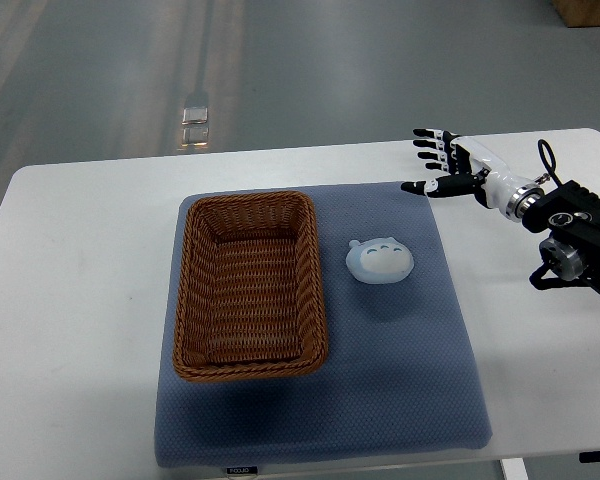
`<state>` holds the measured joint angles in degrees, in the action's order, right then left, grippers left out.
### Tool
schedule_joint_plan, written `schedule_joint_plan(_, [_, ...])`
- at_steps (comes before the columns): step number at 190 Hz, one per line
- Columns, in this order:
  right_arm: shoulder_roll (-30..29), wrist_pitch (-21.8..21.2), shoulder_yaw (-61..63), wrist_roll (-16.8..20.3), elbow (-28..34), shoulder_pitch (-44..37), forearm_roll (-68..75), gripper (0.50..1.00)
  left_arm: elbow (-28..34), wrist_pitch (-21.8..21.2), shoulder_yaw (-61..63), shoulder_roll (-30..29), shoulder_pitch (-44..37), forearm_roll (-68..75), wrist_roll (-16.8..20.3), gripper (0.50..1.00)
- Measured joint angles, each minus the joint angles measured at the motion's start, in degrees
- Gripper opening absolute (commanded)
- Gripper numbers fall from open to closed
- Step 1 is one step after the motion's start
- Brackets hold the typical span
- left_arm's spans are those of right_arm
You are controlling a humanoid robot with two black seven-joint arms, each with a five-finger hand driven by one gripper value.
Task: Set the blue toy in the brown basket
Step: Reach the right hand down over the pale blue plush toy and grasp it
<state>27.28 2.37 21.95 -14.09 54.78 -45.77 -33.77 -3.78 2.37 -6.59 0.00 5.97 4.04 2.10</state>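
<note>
**Mia:** Blue-grey mat (400, 380) is sitting closest to us, lying flat on the big white surface (80, 280). What is sitting on it?

**Ben:** Going from big to small, the brown basket (250, 287) is resting on the left part of the mat. It is looking empty inside. Next, the blue toy (380, 261) is lying on the mat just beside the basket's right wall, not touching it.

**Mia:** What could be going wrong from here?

**Ben:** I am thinking the toy is round and smooth, so it could be slipping out if the hand is squeezing it only at the edges. It is also sitting near the basket wall, so a clumsy reach could be pushing the toy along the mat or bumping the basket sideways. And if the hand is letting go too early, the toy could be landing on the rim and rolling back out.

**Mia:** And the fingers?

**Ben:** The right hand (448, 165) is reaching in from the right, hanging over the far right corner of the mat, well apart from the toy. Its fingers (427, 146) are spreading wide, holding nothing and touching nothing. The left hand is not showing at all.
</note>
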Motion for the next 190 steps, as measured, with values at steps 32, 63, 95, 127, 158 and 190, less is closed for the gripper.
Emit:
schedule_joint_plan(32, [2.4,-0.4,-7.7,-0.7,2.8,-4.4,-3.6,0.911,0.0,0.0,0.0,0.0,0.0,0.0,0.0,1.000])
schedule_joint_plan(63, [5.4,-4.2,-13.9,-1.8,6.0,-9.5,-7.5,0.911,0.0,0.0,0.0,0.0,0.3,0.0,0.0,1.000])
schedule_joint_plan(95, [6.8,-8.3,-16.6,-2.2,8.1,-13.5,-11.3,0.911,0.0,0.0,0.1,0.0,0.4,0.1,0.0,1.000])
schedule_joint_plan(127, [6.6,-11.0,-19.7,-2.9,8.5,-16.0,-18.0,0.911,0.0,0.0,0.1,0.0,0.6,0.1,0.0,1.000])
schedule_joint_plan(158, [5.7,-11.3,-24.1,-4.1,8.5,-17.7,-23.1,0.911,0.0,0.0,0.1,0.0,0.6,0.1,0.0,1.000])
schedule_joint_plan(190, [4.1,-10.8,-27.3,-4.2,7.9,-18.0,-26.6,0.909,-0.1,0.0,0.1,0.0,0.7,0.1,0.0,1.000])
